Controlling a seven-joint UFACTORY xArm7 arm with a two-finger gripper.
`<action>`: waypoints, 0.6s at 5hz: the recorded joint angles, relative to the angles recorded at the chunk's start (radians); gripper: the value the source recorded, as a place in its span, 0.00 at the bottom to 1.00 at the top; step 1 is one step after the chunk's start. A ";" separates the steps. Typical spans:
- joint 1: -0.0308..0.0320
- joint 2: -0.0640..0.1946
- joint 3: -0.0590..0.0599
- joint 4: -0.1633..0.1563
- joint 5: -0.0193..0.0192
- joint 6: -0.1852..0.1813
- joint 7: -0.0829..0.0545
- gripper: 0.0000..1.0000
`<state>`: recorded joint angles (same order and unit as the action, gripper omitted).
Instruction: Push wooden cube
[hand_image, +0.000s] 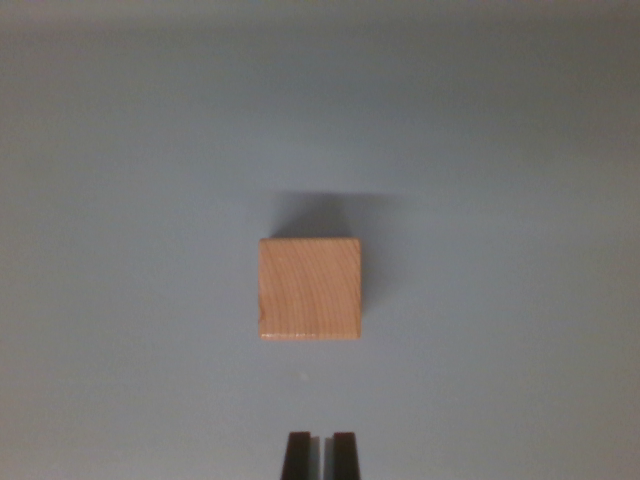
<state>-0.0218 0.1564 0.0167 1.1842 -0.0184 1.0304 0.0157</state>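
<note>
Gripper (320, 455) tips almost together, holding nothing | wooden cube (310, 289) at 12 o'clock, apart | we go straight, push its middle (so no spin)

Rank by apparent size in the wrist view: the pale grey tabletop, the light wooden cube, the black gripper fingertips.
1. Pale grey tabletop, filling the frame.
2. Light wooden cube.
3. Black gripper fingertips, cut off by the bottom edge, so their true size is uncertain.

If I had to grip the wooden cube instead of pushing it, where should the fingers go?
Likely on the wooden cube left and right side faces, coming straight down from above. It lies flat and square to the wrist view, with bare surface on every side. The gripper sits below it in the view, fingers nearly together, so it would need opening first.
</note>
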 joint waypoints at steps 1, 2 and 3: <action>0.0000 0.000 0.000 0.000 0.0000 0.000 0.000 0.00; -0.0006 0.011 0.000 -0.035 -0.0002 -0.047 0.001 0.00; -0.0006 0.011 0.000 -0.035 -0.0002 -0.047 0.001 0.00</action>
<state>-0.0223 0.1677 0.0172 1.1490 -0.0186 0.9836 0.0170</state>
